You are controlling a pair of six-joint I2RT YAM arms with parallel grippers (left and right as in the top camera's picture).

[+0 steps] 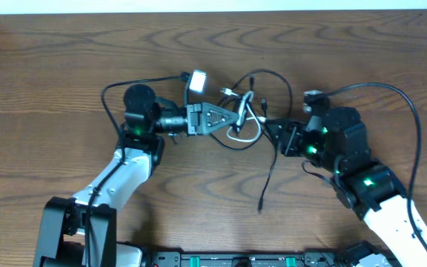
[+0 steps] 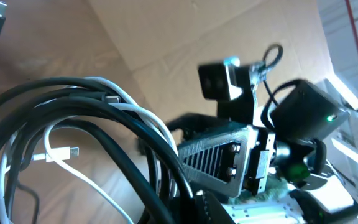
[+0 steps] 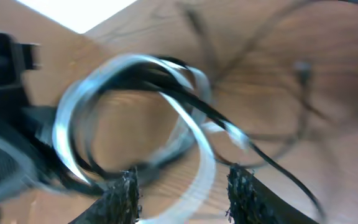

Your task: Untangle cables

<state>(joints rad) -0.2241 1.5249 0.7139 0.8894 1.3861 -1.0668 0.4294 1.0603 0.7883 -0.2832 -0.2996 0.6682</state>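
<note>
Several cables (image 1: 249, 127) are hanging knotted in the air between the arms, probably light, limp and slippery. The left gripper (image 1: 241, 111) is pinching the knot. The right gripper (image 3: 185, 183) is gaping empty beside a white loop (image 3: 73, 124), a likely hold.

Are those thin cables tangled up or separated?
Tangled. The white cable and the black cables loop over and through each other in one clump, as both the overhead and left wrist views show.
</note>
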